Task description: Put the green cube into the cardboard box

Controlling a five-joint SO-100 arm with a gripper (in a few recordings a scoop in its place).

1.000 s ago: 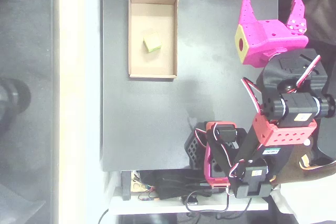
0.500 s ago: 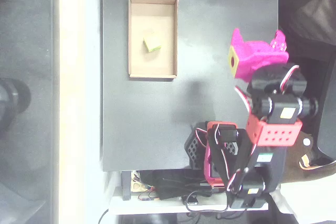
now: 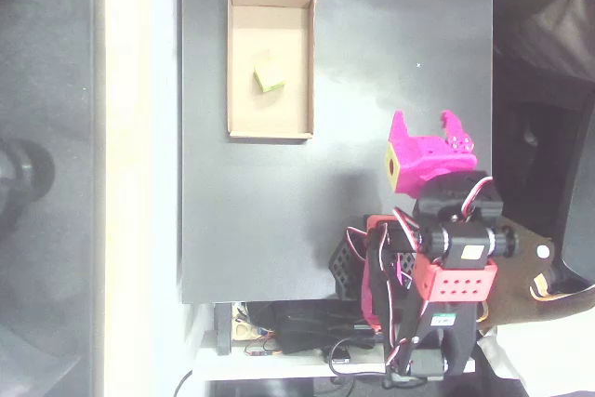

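Lying in the cardboard box [image 3: 244,62], the green cube [image 3: 270,78] sits well apart from the tool [image 3: 427,124]; prongs spread, empty.

Across the second, the magenta gripper [image 3: 426,121] has drawn back from near the far right corner of the black table [image 3: 372,44] to a spot nearer the arm's base, at the table's near right part in the overhead view. It has also moved left, away from the right edge. Its two fingers now look closer together and foreshortened, pointing up the picture. The red and black arm has folded in toward its base.
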